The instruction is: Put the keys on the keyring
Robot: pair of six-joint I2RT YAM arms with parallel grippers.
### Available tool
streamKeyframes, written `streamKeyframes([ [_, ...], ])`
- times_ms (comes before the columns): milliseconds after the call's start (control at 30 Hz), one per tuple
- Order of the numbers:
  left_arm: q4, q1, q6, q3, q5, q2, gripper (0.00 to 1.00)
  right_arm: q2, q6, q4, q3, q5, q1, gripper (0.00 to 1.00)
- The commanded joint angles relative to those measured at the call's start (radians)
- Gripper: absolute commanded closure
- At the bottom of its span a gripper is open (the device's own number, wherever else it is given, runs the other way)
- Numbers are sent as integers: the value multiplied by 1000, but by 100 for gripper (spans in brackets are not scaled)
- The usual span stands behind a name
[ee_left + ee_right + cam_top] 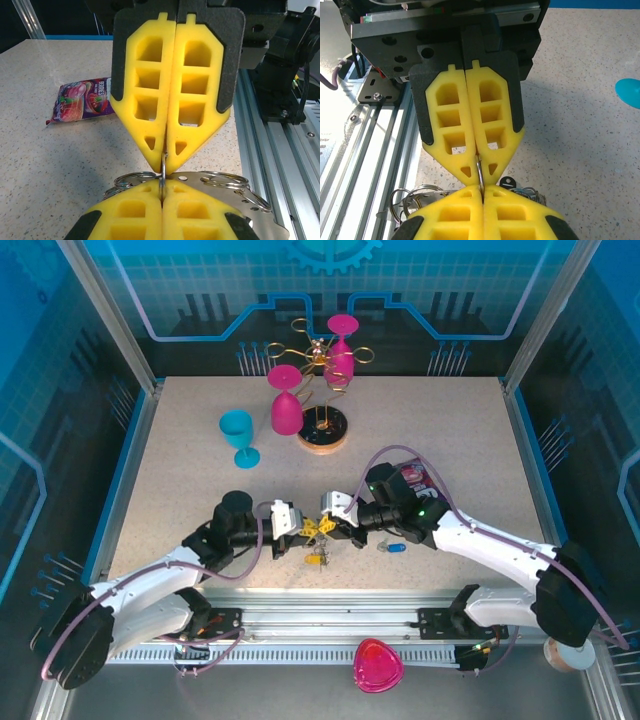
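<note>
My left gripper (303, 531) and right gripper (336, 524) meet tip to tip near the table's front middle. Both are shut on the same thin grey keyring (163, 167), seen edge-on between the yellow fingers (195, 210). In the right wrist view the keyring (479, 172) runs from my right gripper (482, 192) up into the left gripper (479, 164). Small silvery split rings (134, 178) and a holed metal plate (260, 212) hang beside the grip. A black key head (506, 181) shows behind my fingers. A yellow-headed key hangs under the grippers, and a blue-headed key (396, 547) lies to the right.
A purple snack packet (416, 478) lies behind the right arm. The gold wire rack (322, 425) with pink glasses stands at the back, with a blue glass (239, 435) to its left. The aluminium rail (330, 620) runs along the front edge, and a pink object (378, 664) lies below it.
</note>
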Motion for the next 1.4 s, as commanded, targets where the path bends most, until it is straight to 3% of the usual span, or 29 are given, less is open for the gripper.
streamKeyframes([
  [0, 23, -29, 71, 26, -73, -35, 100, -36, 3, -27, 8, -5, 28, 69],
  [33, 11, -39, 94, 24, -96, -41, 100, -60, 20, -16, -8, 9, 18, 59],
  [100, -6, -60, 138, 15, -135, -51, 100, -117, 77, 10, -37, 59, -5, 50],
  [200, -9, -87, 192, 2, -192, -63, 100, -195, 216, 26, -73, 231, -40, 45],
  [433, 9, -134, 289, -22, -296, -92, 100, -287, 535, -118, -86, 592, -49, 60],
  [567, 16, -157, 310, -26, -356, -102, 100, -274, 705, -299, -25, 683, -55, 63],
  [800, -3, -167, 305, -19, -362, -105, 100, -235, 779, -514, 42, 693, -60, 63],
  [1000, 5, -169, 242, -14, -361, -92, 100, -134, 949, -677, 84, 730, -92, 68],
  [1233, 26, -170, 202, -15, -359, -74, 100, 44, 1056, -639, 69, 680, -105, 62],
  [1367, 29, -171, 200, -17, -353, -70, 100, 118, 993, -575, 47, 610, -105, 62],
])
